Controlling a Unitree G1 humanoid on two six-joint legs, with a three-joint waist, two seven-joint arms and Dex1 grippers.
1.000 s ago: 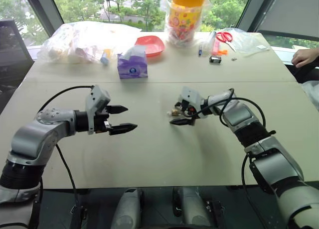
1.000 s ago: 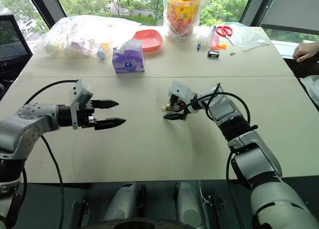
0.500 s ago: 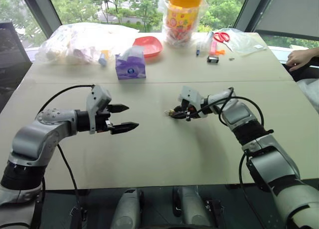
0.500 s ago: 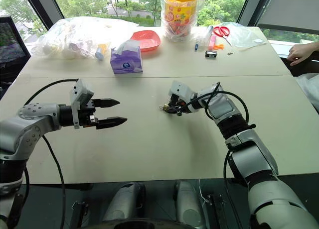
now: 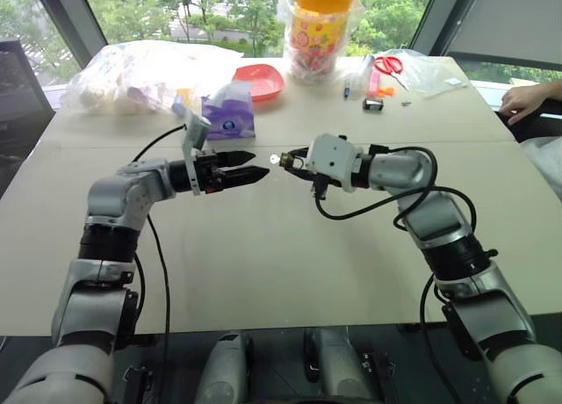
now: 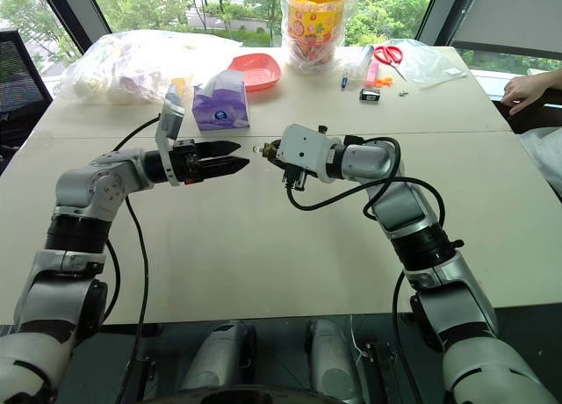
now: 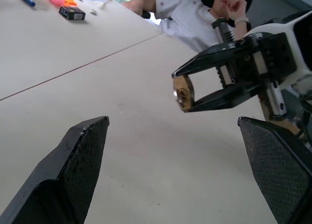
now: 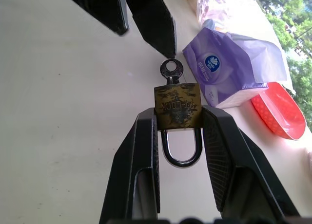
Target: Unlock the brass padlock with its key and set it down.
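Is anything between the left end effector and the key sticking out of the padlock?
Nothing. In the left eye view only a short bare gap over the table separates the left end effector from the key in the padlock.

A wide beige desk (image 5: 290, 272) with a seam across it stands before tall windows (image 5: 219, 9). Daylight and green trees (image 6: 219, 0) show through the dark-framed glass.

Right end effector (image 8: 178, 131) clamps the tarnished brass padlock (image 8: 177, 106), silver shackle inward, round-headed silver key (image 8: 170, 69) protruding above pale surface (image 8: 58, 112).
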